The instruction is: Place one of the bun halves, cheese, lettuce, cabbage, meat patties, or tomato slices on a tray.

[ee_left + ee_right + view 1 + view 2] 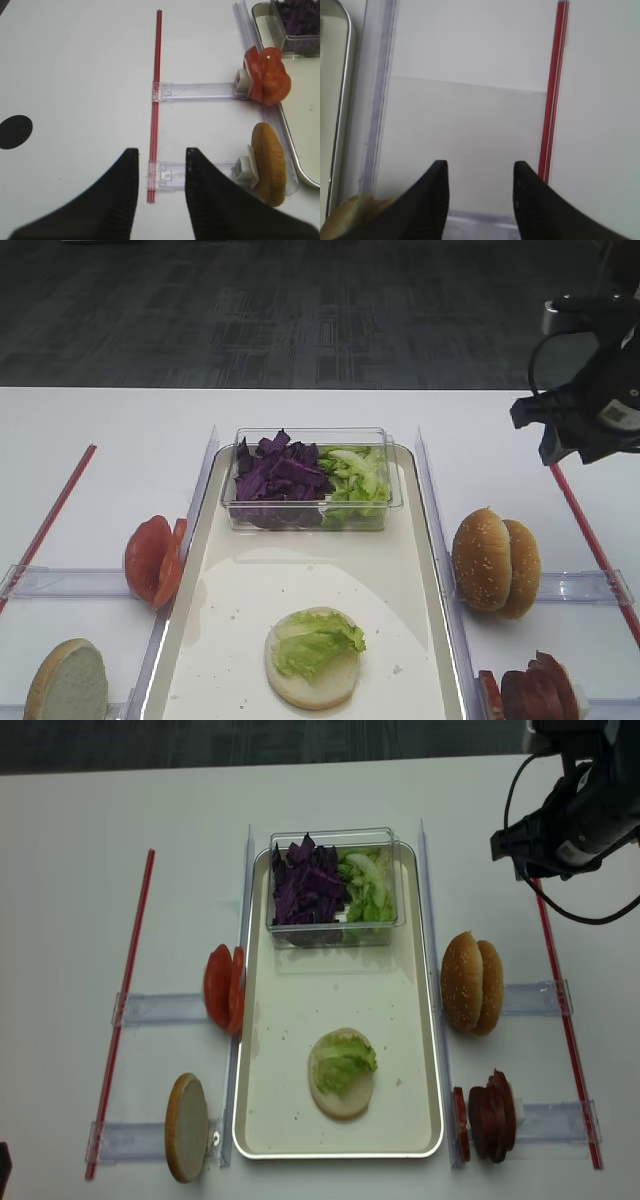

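On the cream tray (230, 620) lies a pale bun half (318, 688) topped with lettuce (312, 638). A clear box holds purple cabbage (280, 475) and more lettuce (355, 475). Tomato slices (152, 560) and a bun half (67, 682) stand left of the tray. Sesame bun halves (495, 562) and meat patties (540, 692) stand to its right. No cheese is in view. My right gripper (480, 167) hovers open and empty above the table, behind the sesame buns (355, 210). My left gripper (161, 155) is open and empty to the left of the left red strip (156, 100).
Clear plastic rails (575, 587) hold the upright food on both sides of the tray. A red strip (590, 540) borders each side of the work area. The table's far edge (300, 390) runs behind the clear box (310, 502).
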Available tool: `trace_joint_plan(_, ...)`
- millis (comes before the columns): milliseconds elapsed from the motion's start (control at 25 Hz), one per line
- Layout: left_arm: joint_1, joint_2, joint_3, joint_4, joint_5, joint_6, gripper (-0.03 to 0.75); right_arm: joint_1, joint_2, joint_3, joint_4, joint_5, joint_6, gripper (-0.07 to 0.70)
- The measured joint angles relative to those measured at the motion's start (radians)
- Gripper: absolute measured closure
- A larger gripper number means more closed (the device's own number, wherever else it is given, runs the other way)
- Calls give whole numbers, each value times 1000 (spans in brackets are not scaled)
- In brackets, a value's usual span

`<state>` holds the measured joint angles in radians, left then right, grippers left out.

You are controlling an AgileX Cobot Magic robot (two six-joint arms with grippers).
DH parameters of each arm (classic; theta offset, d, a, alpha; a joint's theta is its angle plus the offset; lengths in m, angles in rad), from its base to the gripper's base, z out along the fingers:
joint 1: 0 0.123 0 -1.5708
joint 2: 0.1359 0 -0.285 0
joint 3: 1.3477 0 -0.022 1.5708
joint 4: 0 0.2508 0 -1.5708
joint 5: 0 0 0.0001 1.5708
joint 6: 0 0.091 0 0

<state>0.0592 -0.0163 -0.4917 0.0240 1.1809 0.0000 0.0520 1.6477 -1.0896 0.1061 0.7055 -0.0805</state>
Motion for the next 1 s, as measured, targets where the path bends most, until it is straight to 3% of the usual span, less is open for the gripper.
trace_joint_plan(480,0,0,0,0,0,0,492,0,-79,0,-3,106,21,287)
trace_joint_plan(680,0,0,0,0,0,0,492,0,-140,0,-15,190,35,287)
trace_joint_plan(1000,0,0,0,0,0,0,492,0,-314,118,-23,213,54,287)
